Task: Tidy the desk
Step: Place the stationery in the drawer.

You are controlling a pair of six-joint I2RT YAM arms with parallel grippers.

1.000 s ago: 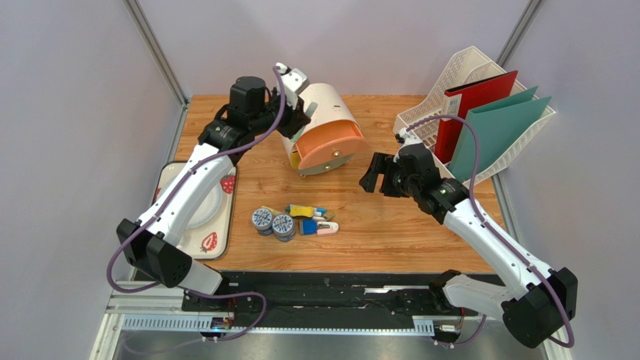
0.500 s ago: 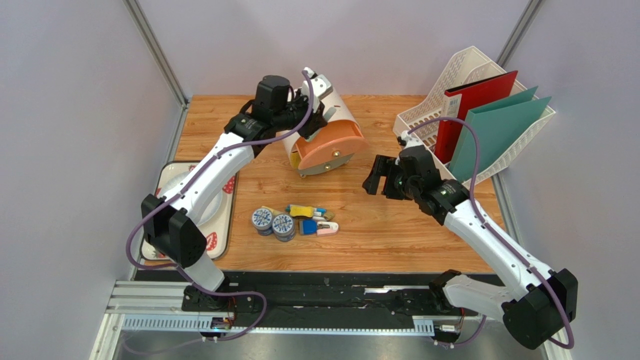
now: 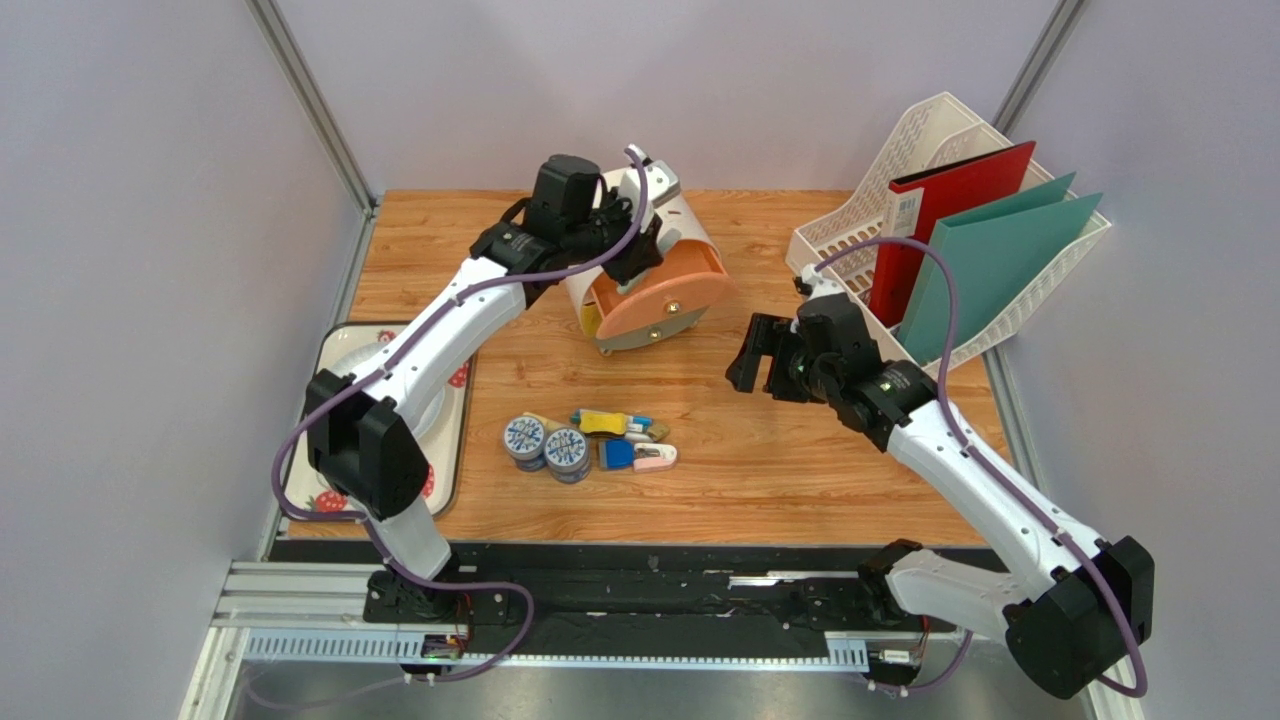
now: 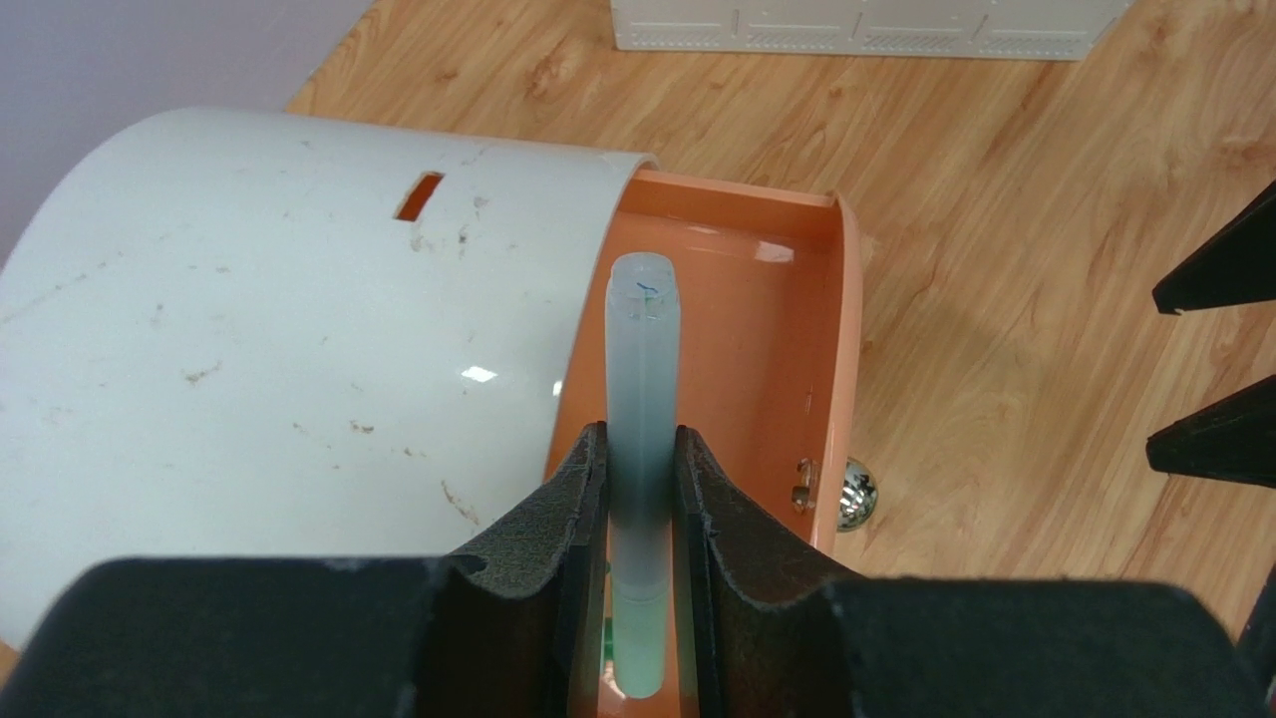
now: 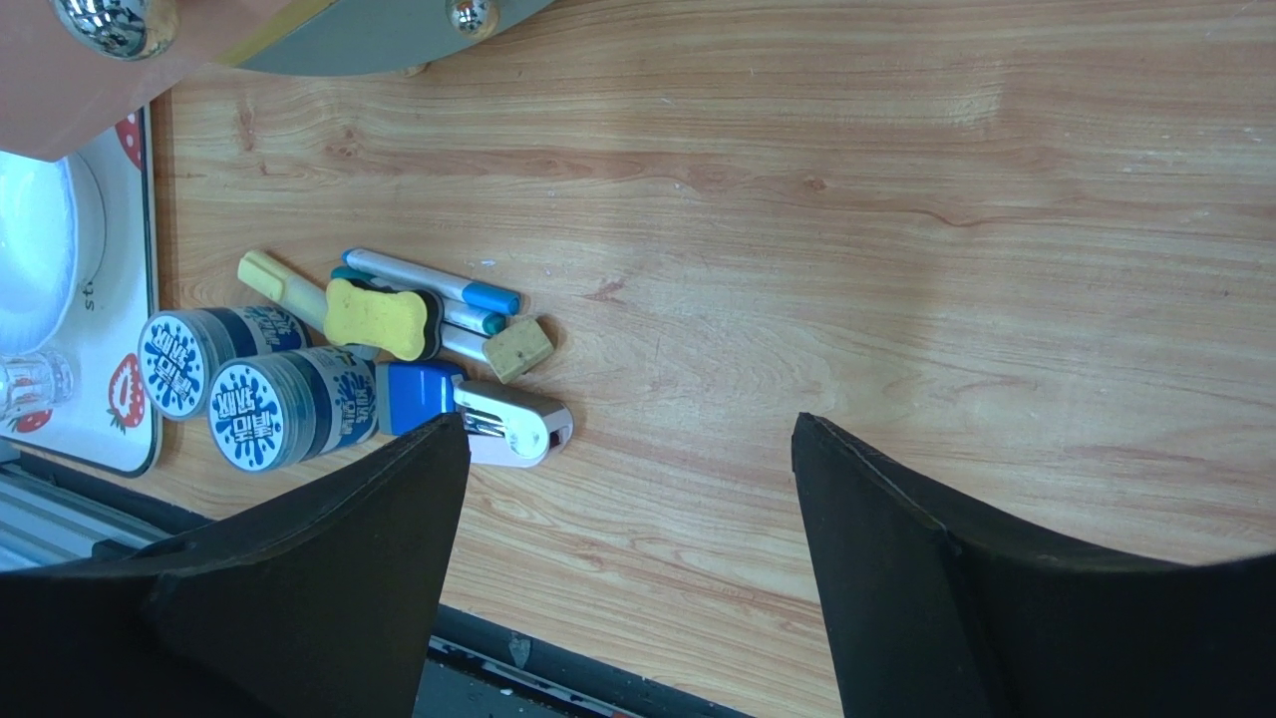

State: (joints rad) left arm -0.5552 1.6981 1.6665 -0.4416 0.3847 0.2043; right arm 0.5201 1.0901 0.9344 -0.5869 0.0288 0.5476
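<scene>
The left tool (image 4: 641,449) grips a pale pen (image 4: 641,337) over the open orange drawer (image 4: 757,322). Right of the drawer, the right tool (image 5: 626,437) hangs open above the table (image 3: 781,450).

The desk (image 3: 812,480) lies bare across its right front, a wide lane up to the gap between the drawer box (image 3: 688,228) and the file rack (image 3: 899,150); the right gripper (image 3: 748,356) hangs in that gap, jaws spread. A cluster of round tubs (image 3: 544,444) and loose stationery (image 3: 628,438) blocks the middle front, and the tray (image 5: 120,210) fills the left edge. The box's white hood (image 4: 300,329) roofs the back of the orange drawer (image 4: 749,299), leaving only its front open above, where the left gripper (image 4: 641,449) pinches a pen (image 4: 644,344).
</scene>
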